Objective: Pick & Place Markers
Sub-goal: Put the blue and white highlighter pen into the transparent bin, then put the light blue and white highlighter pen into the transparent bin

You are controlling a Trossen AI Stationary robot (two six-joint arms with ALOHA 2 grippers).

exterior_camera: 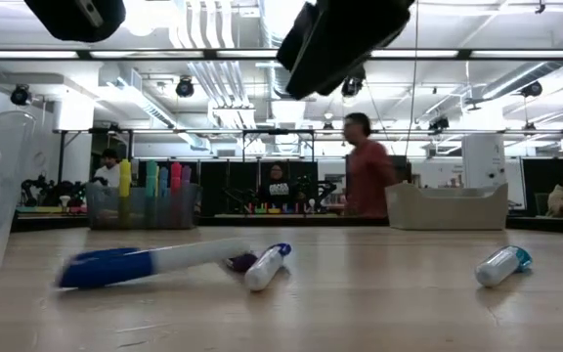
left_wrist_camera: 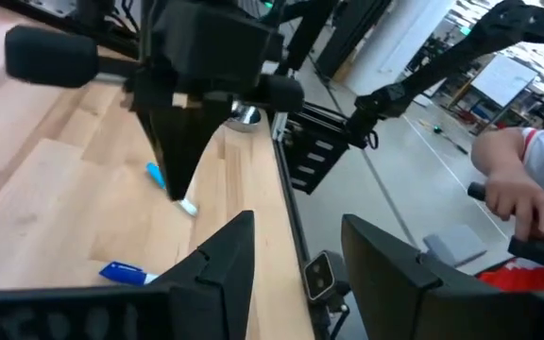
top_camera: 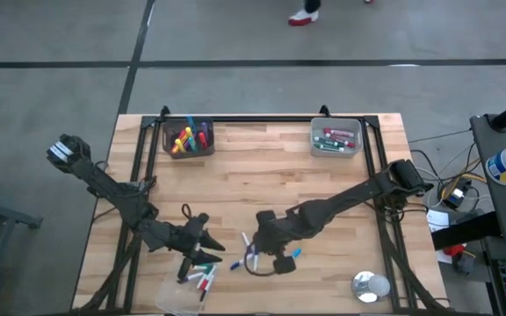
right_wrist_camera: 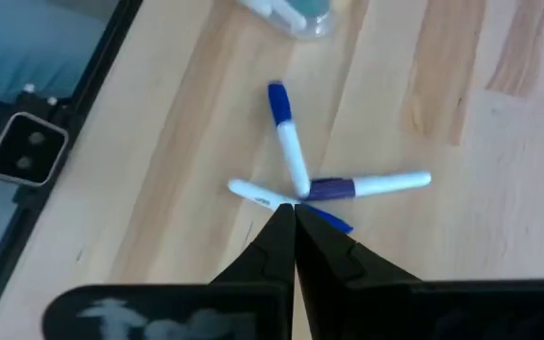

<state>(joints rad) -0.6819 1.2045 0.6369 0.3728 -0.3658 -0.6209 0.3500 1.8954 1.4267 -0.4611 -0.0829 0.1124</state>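
Observation:
Several markers lie loose near the table's front edge. Three of them, a blue-capped one (right_wrist_camera: 288, 142), a purple-banded one (right_wrist_camera: 366, 186) and a white one (right_wrist_camera: 256, 195), lie crossed in a small heap (top_camera: 250, 254). A light-blue-capped marker (top_camera: 293, 254) lies to their right. My right gripper (right_wrist_camera: 294, 208) hangs shut above the heap with nothing between its fingers. My left gripper (left_wrist_camera: 297, 222) hovers open left of it (top_camera: 209, 235), pointing about level toward the right arm, holding nothing.
A clear bin (top_camera: 191, 285) with a few markers stands upright at the front left. Two bins stand at the far edge, the left (top_camera: 189, 138) with coloured markers, the right (top_camera: 335, 139) with several more. A round silver lid (top_camera: 370, 285) sits front right.

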